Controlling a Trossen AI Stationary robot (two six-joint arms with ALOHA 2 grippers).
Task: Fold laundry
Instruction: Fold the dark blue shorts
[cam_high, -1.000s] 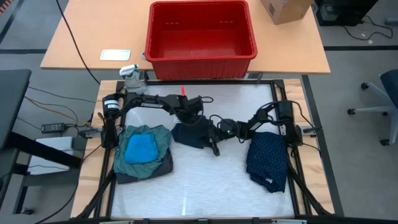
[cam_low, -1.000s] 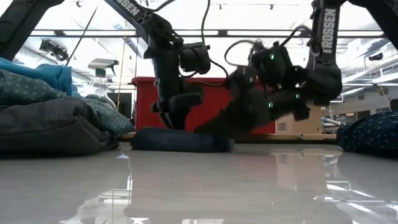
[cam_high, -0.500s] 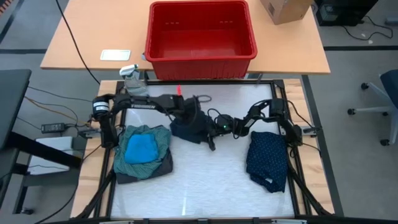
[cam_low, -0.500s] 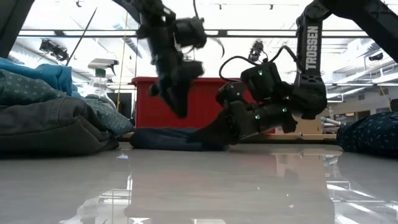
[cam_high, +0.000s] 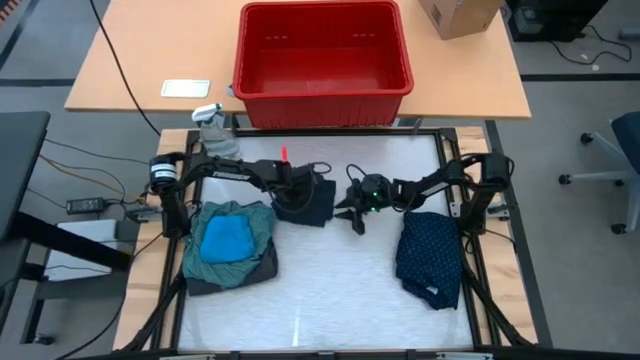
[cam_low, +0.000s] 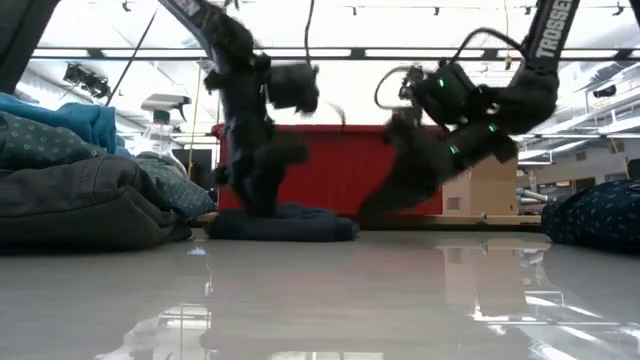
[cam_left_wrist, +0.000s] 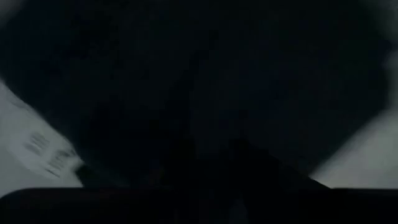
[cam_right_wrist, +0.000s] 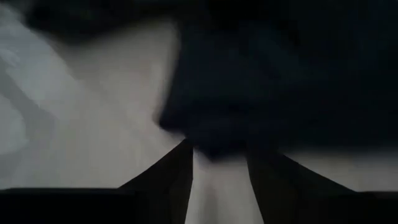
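- The left arm reaches from the left rear corner of the bench (cam_high: 330, 300) toward its middle, and the left gripper (cam_high: 300, 193) points down onto a small dark navy piece (cam_high: 308, 203) lying flat there.
- In the left wrist view dark cloth fills the space past the fingers; I cannot tell whether they pinch it.
- The right arm stretches from the right side toward the middle, forearm low. The right gripper (cam_high: 357, 217) hangs just beside the dark navy piece, off the cloth; its fingers (cam_right_wrist: 168, 180) stand narrowly apart over bare bench and hold nothing.
- In the low view the right gripper (cam_low: 385, 205) is lifted clear of the surface.
- A stack sits at the left edge: a bright blue piece (cam_high: 226, 240) on a teal-green shirt (cam_high: 258, 222) on a dark grey piece (cam_high: 262, 270).
- A navy dotted piece (cam_high: 430, 255) lies near the right edge.
- The front half of the bench is open between these piles.
- A red bin (cam_high: 322, 100) stands behind the rear edge.
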